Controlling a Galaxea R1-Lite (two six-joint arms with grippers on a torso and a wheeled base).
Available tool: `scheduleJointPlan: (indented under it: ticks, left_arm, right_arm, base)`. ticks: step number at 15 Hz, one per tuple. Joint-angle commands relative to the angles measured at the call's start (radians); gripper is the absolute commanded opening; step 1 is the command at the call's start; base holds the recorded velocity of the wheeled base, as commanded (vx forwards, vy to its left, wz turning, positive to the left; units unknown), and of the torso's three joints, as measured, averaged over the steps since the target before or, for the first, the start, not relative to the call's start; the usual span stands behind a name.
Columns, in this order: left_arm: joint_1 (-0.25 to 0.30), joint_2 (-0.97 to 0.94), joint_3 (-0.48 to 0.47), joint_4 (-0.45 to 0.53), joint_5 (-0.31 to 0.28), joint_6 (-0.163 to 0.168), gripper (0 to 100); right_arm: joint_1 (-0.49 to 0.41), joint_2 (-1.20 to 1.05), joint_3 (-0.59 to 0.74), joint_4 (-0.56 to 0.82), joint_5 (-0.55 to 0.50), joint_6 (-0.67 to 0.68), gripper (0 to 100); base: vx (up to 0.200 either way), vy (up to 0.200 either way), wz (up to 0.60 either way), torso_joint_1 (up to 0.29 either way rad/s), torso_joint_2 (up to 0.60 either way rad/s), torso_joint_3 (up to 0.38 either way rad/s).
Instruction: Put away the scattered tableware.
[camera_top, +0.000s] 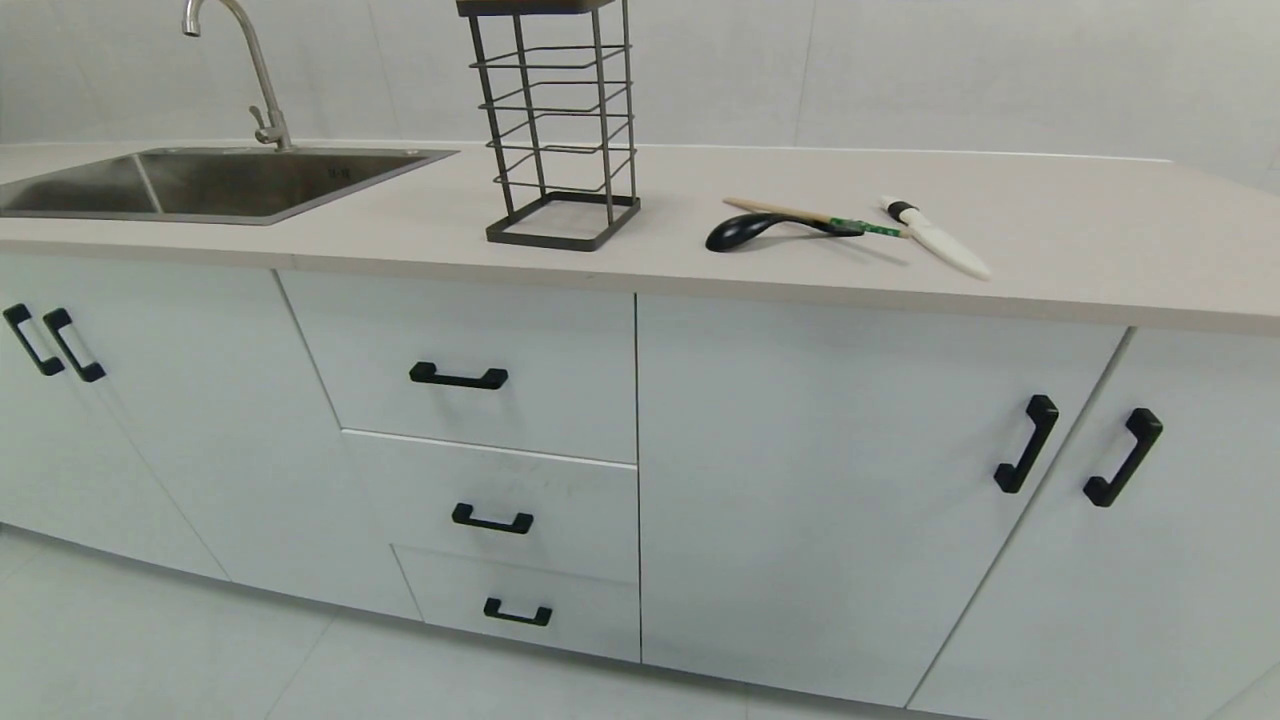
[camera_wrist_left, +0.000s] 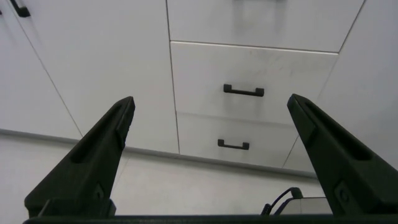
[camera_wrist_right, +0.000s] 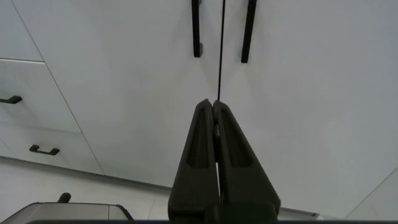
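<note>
Three things lie close together on the counter (camera_top: 1050, 230), right of the rack (camera_top: 555, 130): a spoon (camera_top: 745, 232), chopsticks (camera_top: 790, 212) and a knife (camera_top: 940, 240). The left gripper (camera_wrist_left: 211, 102) is wide apart. The right gripper (camera_wrist_right: 215, 107) is pressed together, low by the cupboards (camera_wrist_right: 124, 74). I would lift it, spread it, then take one thing at a time.
</note>
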Motion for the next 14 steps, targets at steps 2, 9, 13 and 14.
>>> scheduleJointPlan:
  ticks: [2, 9, 13, 14]
  left_arm:
    - [0.0, 0.001, 0.0, 0.0, 0.001, -0.002, 100]
    - [0.0, 0.001, 0.0, 0.0, -0.007, 0.008, 100]
    - [0.0, 0.001, 0.0, 0.0, -0.012, -0.002, 100]
    - [0.0, 0.001, -0.015, -0.043, -0.038, -0.008, 100]
  right_arm:
    - [0.0, 0.001, 0.0, 0.0, 0.001, -0.001, 0]
    - [0.0, 0.001, 0.0, 0.0, 0.001, -0.003, 0]
    - [0.0, 0.001, 0.0, 0.0, 0.001, -0.003, 0]
    - [0.0, 0.001, 0.0, 0.0, 0.001, -0.003, 0]
  base:
    - [0.2, 0.2, 0.0, -0.002, 0.01, 0.005]
    - [0.057, 0.029, 0.0, 0.0, 0.0, -0.001]
    - [0.0, 0.0, 0.0, 0.0, 0.0, 0.0]
    - [0.0, 0.0, 0.0, 0.0, 0.0, 0.0]
